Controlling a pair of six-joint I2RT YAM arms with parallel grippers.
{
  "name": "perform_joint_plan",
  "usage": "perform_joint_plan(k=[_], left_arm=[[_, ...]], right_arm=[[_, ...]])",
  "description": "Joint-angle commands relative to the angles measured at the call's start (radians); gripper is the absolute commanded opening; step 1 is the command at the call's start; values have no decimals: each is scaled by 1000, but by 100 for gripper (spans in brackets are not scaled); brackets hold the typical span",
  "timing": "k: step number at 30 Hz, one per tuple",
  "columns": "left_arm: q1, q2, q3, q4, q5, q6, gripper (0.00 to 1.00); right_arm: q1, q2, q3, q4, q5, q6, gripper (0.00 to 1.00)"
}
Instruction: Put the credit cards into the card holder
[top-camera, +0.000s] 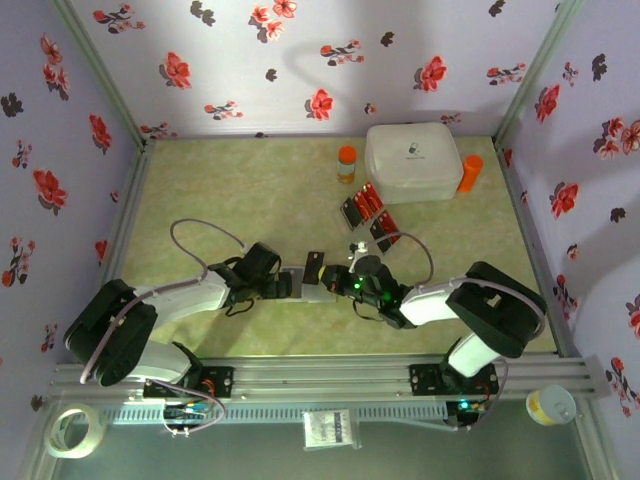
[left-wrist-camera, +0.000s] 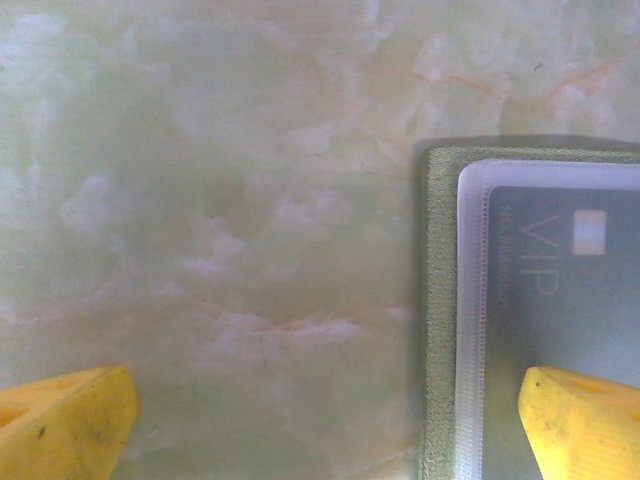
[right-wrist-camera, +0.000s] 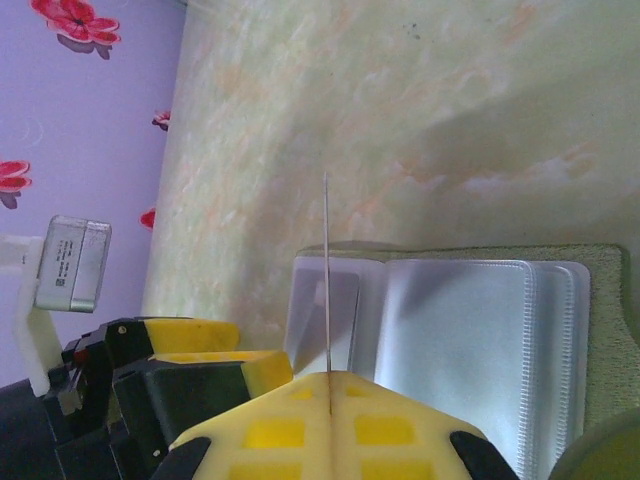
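Note:
The olive-green card holder (top-camera: 318, 293) lies open on the table between my two grippers, its pale plastic sleeves (right-wrist-camera: 470, 340) facing up. A grey card marked VIP (left-wrist-camera: 560, 270) sits inside one sleeve. My left gripper (left-wrist-camera: 325, 400) is open, and its right finger (left-wrist-camera: 580, 420) rests on that sleeve near the holder's green edge (left-wrist-camera: 435, 300). My right gripper (right-wrist-camera: 328, 378) is shut on a thin card (right-wrist-camera: 326, 270), seen edge-on above the holder; in the top view this card (top-camera: 315, 264) looks black. More red and black credit cards (top-camera: 362, 208) lie farther back.
A large white rounded box (top-camera: 413, 162) stands at the back right, with an orange-capped bottle (top-camera: 346, 163) to its left and another orange bottle (top-camera: 470, 173) to its right. Flowered walls enclose the table. A tape roll (top-camera: 75, 430) lies off the table's front left.

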Motion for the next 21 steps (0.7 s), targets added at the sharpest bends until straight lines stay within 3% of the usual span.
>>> perform_joint_plan(k=[1,21], left_arm=[[-1,32,-16,-91,-16,-24,100],[-2,33,-18,-86,-16,-22,100]], right_arm=[[12,26,-14,71,29,23,0],[22,70,-49,130,35,58,0]])
